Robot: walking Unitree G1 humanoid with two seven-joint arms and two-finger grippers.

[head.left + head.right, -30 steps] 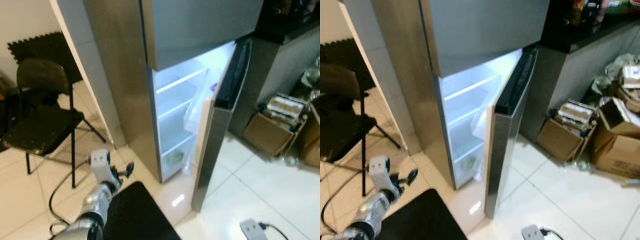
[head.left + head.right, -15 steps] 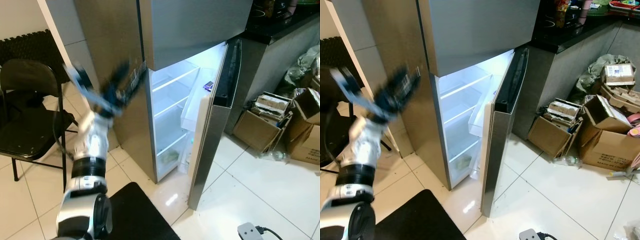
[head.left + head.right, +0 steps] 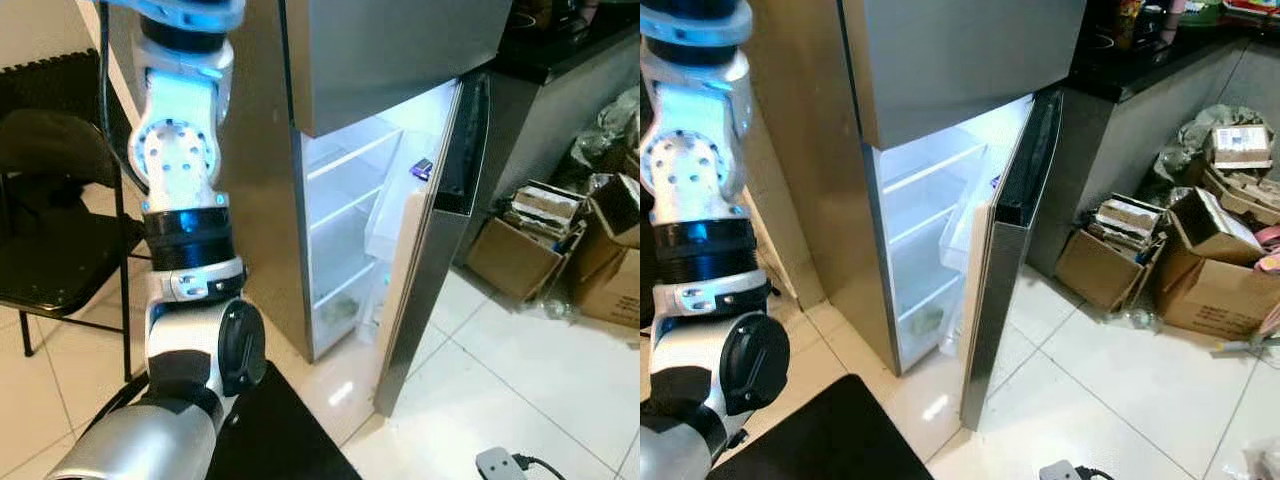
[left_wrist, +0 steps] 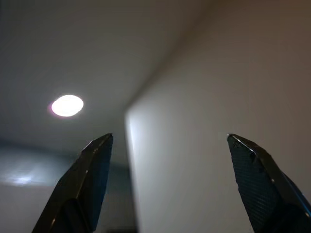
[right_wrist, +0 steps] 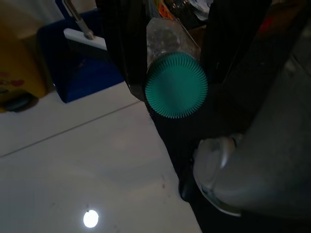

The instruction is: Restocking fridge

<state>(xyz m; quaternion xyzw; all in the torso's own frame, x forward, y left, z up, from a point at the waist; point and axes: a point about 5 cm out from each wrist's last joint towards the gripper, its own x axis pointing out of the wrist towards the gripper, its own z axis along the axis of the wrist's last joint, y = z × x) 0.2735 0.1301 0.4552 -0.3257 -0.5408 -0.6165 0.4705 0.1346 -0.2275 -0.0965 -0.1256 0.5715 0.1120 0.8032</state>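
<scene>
Left tool [image 4: 167, 187]: raised, fingers apart, empty. Right tool [image 5: 175, 53]: clamped on bottle [image 5: 177, 90]. Fridge door [image 3: 430, 260], frame centre, half-open; we risk clipping it

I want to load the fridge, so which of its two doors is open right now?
The lower door is open, swung out to the right with the lit shelves showing beside it. The upper door above it is flat shut.

fridge [image 3: 940, 60] lower door [image 3: 1005, 250] hanging open, lit shelves inside. left arm [image 3: 695, 200] raised up beside it. cardboard boxes [image 3: 1160, 260] piled on floor to right.
</scene>
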